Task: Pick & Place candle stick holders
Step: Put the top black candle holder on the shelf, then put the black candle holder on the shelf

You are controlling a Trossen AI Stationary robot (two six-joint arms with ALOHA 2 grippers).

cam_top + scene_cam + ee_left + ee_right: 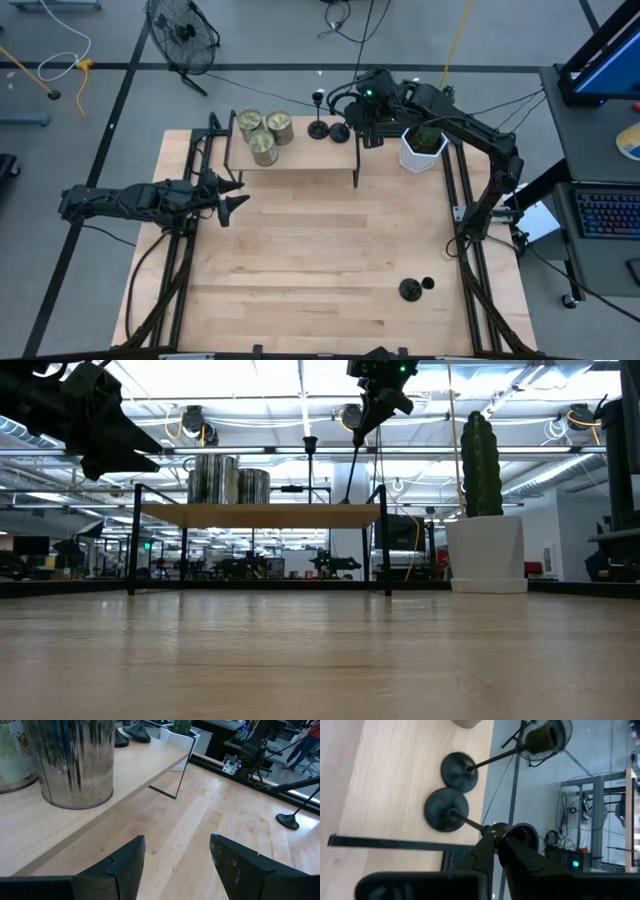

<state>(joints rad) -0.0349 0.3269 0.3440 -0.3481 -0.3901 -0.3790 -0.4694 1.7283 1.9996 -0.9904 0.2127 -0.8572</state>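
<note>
Three black candle stick holders show. One [318, 128] stands upright by its disc base on the far right part of a small wooden shelf [300, 165]. A second [340, 132] is beside it, with my right gripper [365, 125] shut on its top. A third [410, 290] stands by its base on the table near the front right and also shows in the left wrist view [287, 820]. My left gripper [228, 200] is open and empty, above the table just in front of the shelf's left part. My right gripper pinches the second holder's thin stem just under its cup [487, 830] between its two fingers, which lie across the stem. The holder leans, its stem [356, 460] slanting down from the fingers to its disc base [446, 816] at the shelf top. Whether the base rests on the shelf, I cannot tell.
Three silver metal cans [262, 135] stand on the shelf's left part. A white pot with a green cactus [422, 148] stands on the table right of the shelf. The wooden table [320, 260] lies open in front of the shelf.
</note>
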